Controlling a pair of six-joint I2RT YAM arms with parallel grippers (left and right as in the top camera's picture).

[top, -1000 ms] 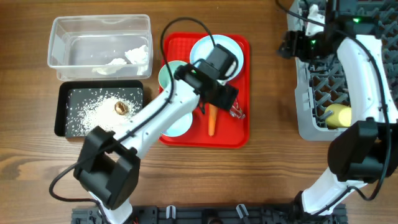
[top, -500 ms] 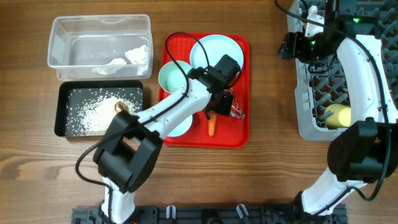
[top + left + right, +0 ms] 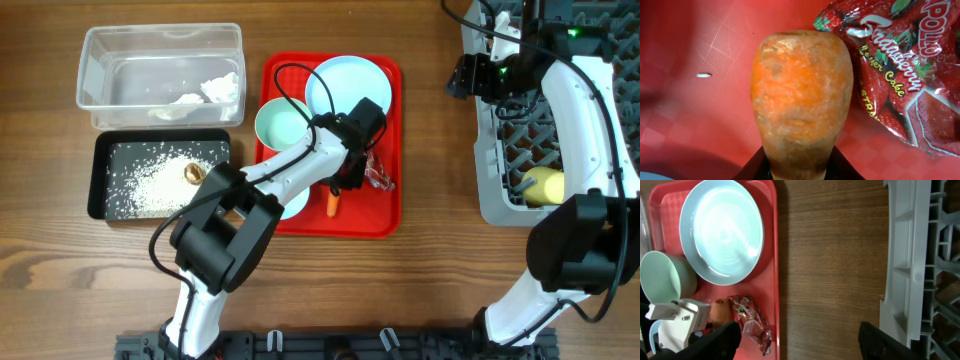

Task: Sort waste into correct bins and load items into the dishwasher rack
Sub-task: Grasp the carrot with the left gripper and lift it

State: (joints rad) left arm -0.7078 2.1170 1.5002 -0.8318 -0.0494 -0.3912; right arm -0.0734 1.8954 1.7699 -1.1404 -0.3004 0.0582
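Observation:
The orange carrot point(image 3: 800, 95) lies on the red tray point(image 3: 385, 215), only its tip point(image 3: 333, 204) showing from above. My left gripper point(image 3: 800, 161) is shut on the carrot, a black finger pressed to each side of it. The red-and-silver wrapper point(image 3: 895, 75) lies just right of the carrot point(image 3: 379, 176). The pale-blue plate point(image 3: 348, 85) and a mint bowl point(image 3: 283, 125) sit on the tray; a second bowl point(image 3: 291, 203) is half hidden under the arm. My right gripper point(image 3: 800, 345) hangs open over the left edge of the grey rack point(image 3: 490, 170), which holds the yellow cup point(image 3: 542, 185).
The clear tub point(image 3: 90, 70) holds crumpled tissue point(image 3: 215, 90). Below it the black tray point(image 3: 105, 180) holds rice point(image 3: 150, 182) and a brown lump point(image 3: 193, 172). A single rice grain point(image 3: 703, 75) lies on the red tray. Bare wood point(image 3: 835, 270) separates tray and rack.
My left gripper came down over the carrot and closed on it; its arm swung in over the tray. The right arm has not moved.

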